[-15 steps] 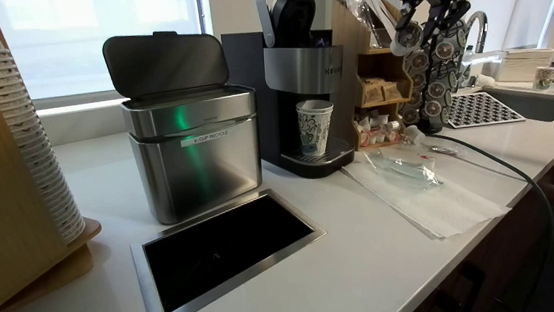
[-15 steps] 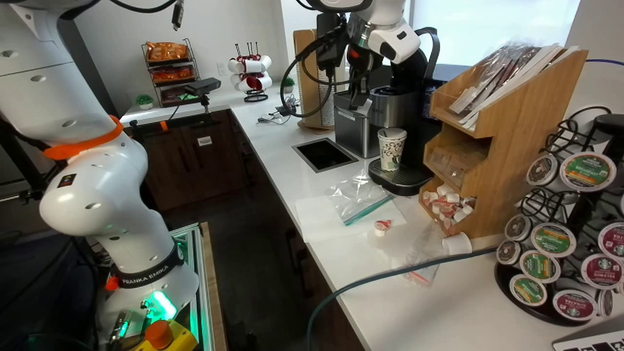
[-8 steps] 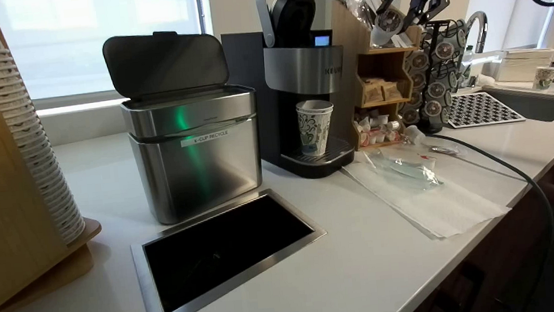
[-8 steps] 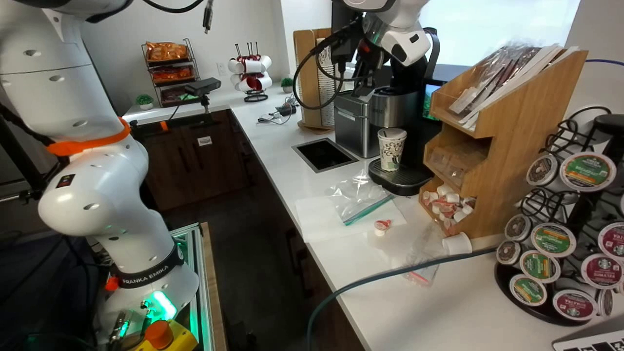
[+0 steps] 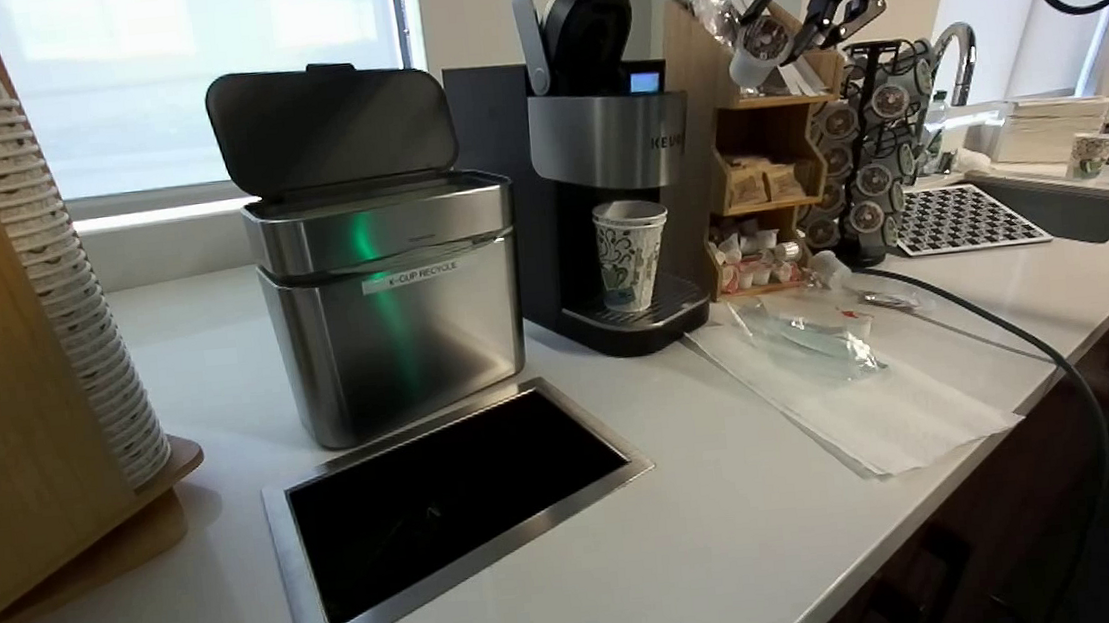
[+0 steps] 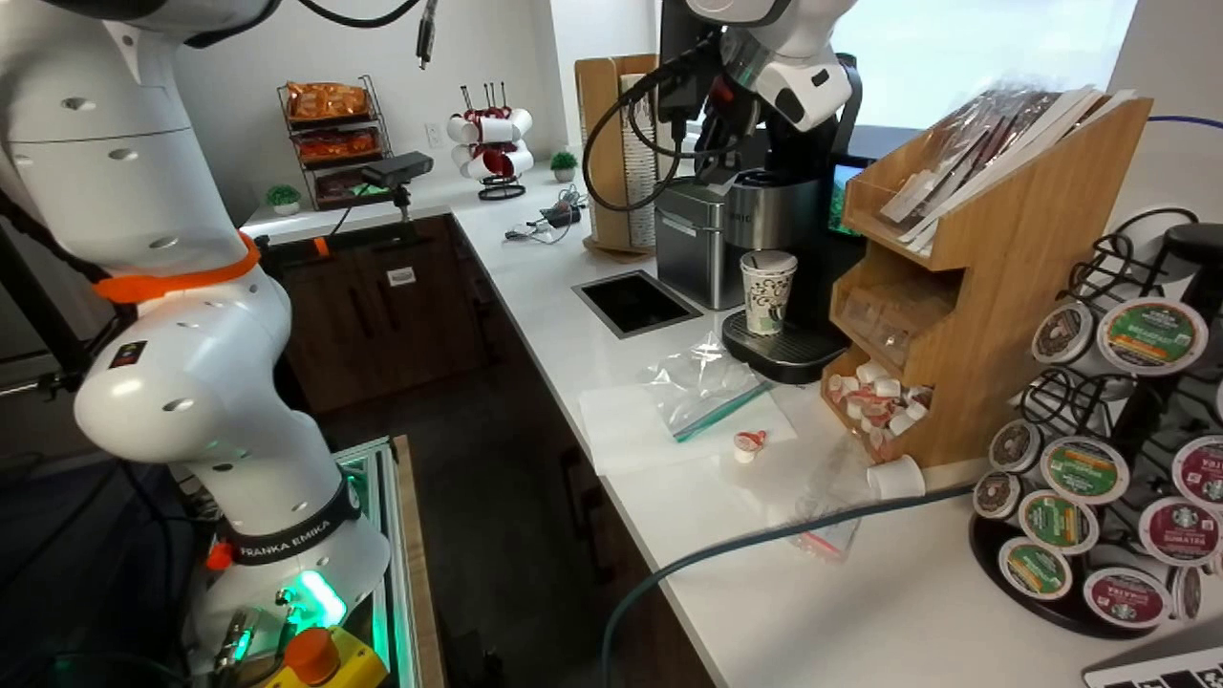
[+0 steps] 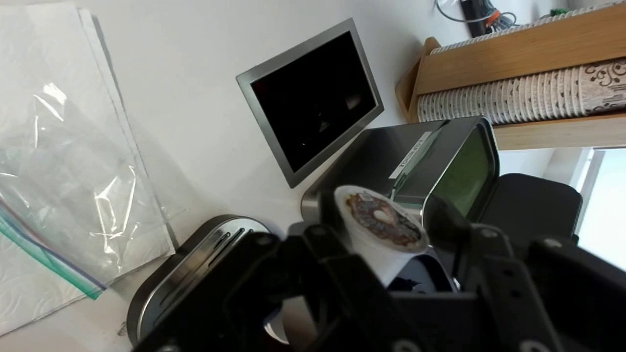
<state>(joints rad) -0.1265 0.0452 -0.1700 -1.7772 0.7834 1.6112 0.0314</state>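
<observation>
Gripping a tapered, round-lidded white pod (image 7: 382, 227)

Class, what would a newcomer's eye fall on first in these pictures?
Probably the big white arm, filling the left of an exterior view. Next, the black pincer gripping a coffee pod, upper right in an exterior view. Then the metal bin, lid open, beside the black opening in the counter.

Gripper (image 7: 385, 211): blurred in the wrist view, lower part cut off by its bottom edge.
Coffee pod (image 7: 384, 222): lid print too blurred to read, sides partly hidden.
Counter opening (image 5: 299, 575): contents too dark to tell.
Arm (image 6: 182, 382): cut off by an exterior view's top edge.
</observation>
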